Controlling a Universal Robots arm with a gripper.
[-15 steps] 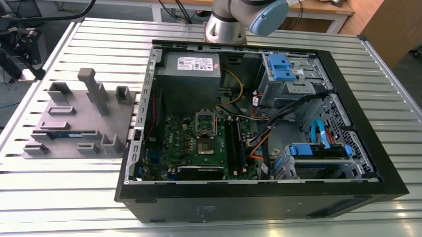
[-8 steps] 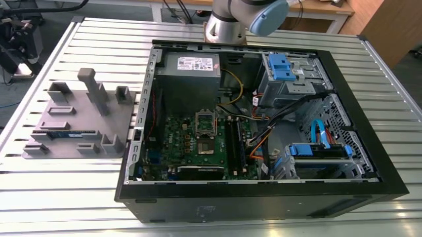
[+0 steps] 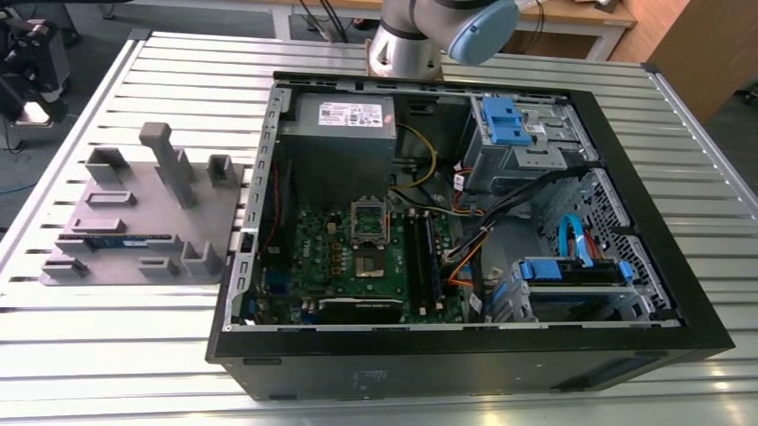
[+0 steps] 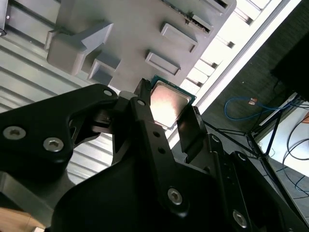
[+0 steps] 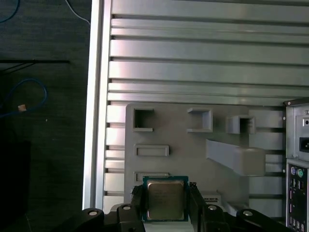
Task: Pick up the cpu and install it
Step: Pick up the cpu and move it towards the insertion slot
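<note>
Your fingers clasp the cpu over the grey holder — pickup looks done, the motherboard socket not yet filled.

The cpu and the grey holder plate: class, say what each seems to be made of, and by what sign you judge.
The cpu: its top looks like bare metal, silvery with a soft, dull sheen; the thin green edge around it suggests circuit board. The holder plate: an even matte grey with no shine and blocky raised pockets, so probably plastic, possibly printed or moulded.
</note>
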